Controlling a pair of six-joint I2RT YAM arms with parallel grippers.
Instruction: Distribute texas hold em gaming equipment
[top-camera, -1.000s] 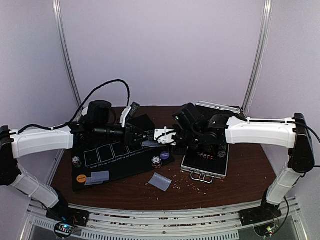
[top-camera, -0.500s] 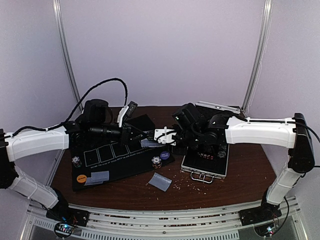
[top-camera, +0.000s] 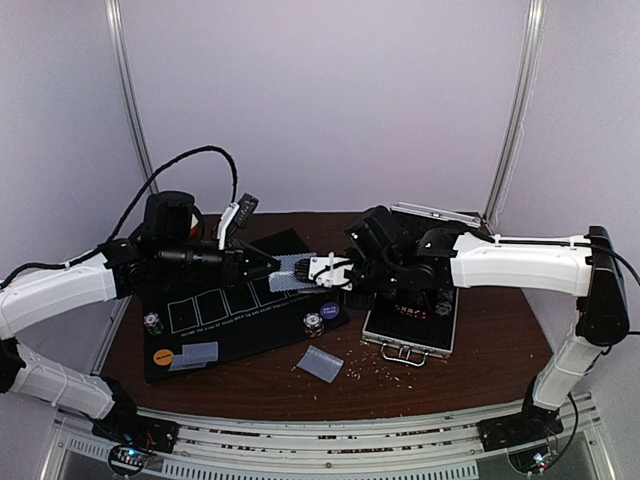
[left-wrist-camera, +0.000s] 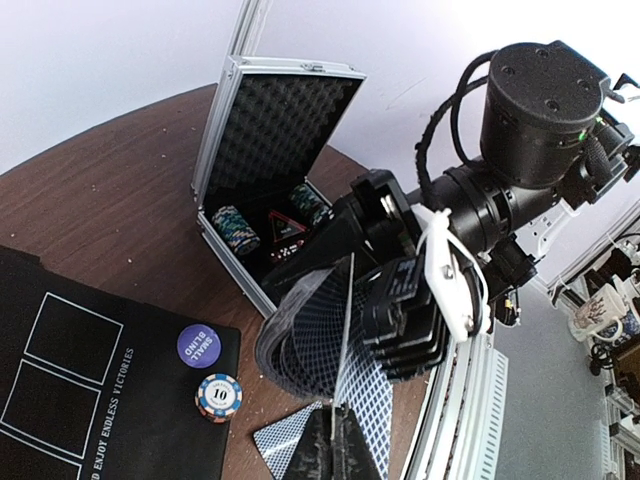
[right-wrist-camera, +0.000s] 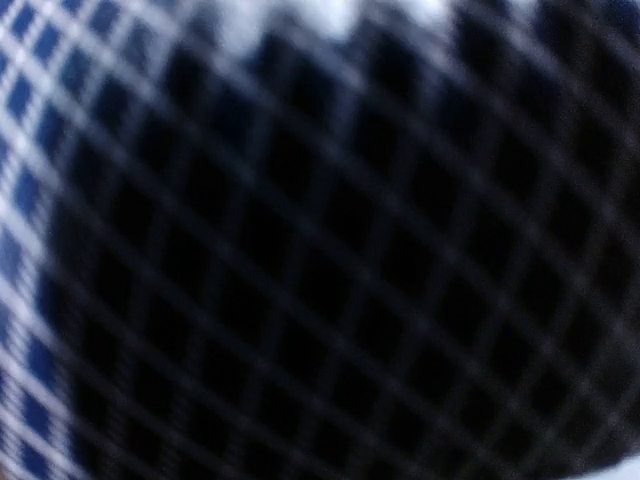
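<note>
Brown table (top-camera: 480, 345): left gripper (left-wrist-camera: 335, 448) pinches card (left-wrist-camera: 345, 330) edge-on, lengthwise toward right gripper (top-camera: 312, 273) clutching deck (left-wrist-camera: 305, 345).

a black felt mat (top-camera: 250, 335) lies left on the wooden tabletop (top-camera: 480, 330), an open silver aluminium case (top-camera: 400, 345) to its right, two striped poker chip stacks (left-wrist-camera: 236, 228) inside it. at the mat's right edge a purple round button disc (top-camera: 330, 311) lies just behind another chip stack (top-camera: 314, 324). at the near left corner an orange round disc (top-camera: 161, 354) lies left of a face-down card (top-camera: 197, 353). a second card (top-camera: 322, 362) lies on the tabletop before the mat. a fan of grey-blue-backed playing cards (top-camera: 290, 278) hangs between left hand (top-camera: 268, 266) and right hand (top-camera: 335, 272).
</note>
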